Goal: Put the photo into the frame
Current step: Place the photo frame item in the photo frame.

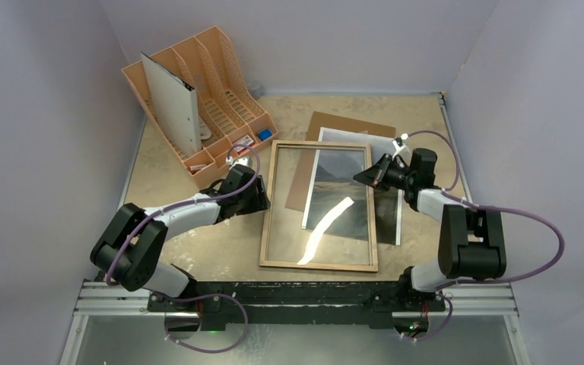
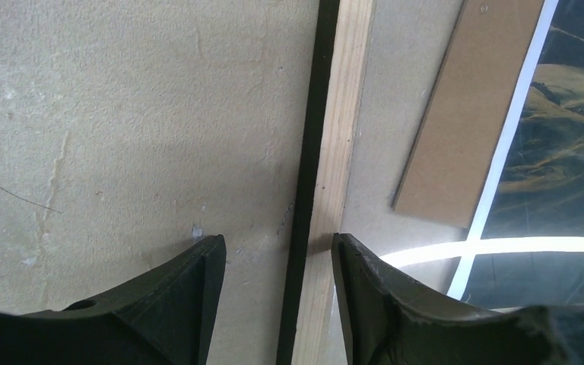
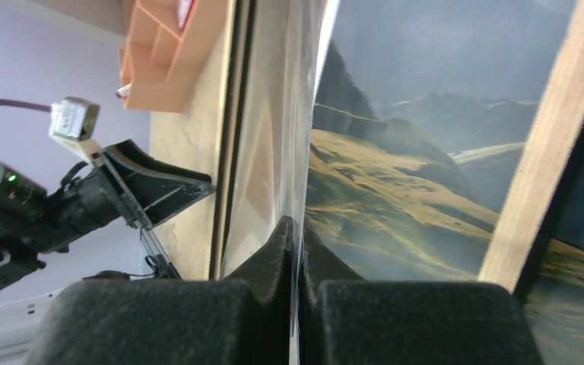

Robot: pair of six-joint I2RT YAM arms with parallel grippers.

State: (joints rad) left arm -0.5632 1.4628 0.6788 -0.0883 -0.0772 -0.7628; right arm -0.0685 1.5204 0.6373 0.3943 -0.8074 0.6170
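The frame point(image 1: 319, 265) lies flat mid-table, light wood face up, its glass catching a white glare. Under it lies the photo point(image 1: 388, 220), a dark mountain landscape that juts out past the right rim. My left gripper point(image 1: 263, 198) is low at the left rim. In the left wrist view it point(image 2: 277, 243) stands open astride the frame's wooden rim point(image 2: 334, 114), one finger on the table side and one on the glass side. My right gripper point(image 1: 360, 176) is at the right rim. In its wrist view it point(image 3: 298, 224) is shut on the thin edge of the frame's glass.
A brown backing board point(image 1: 342, 122) lies partly under the frame and photo at the back. A peach desk organizer point(image 1: 228, 68) holding a white board point(image 1: 171, 103) stands at the back left. Lilac walls close in on three sides.
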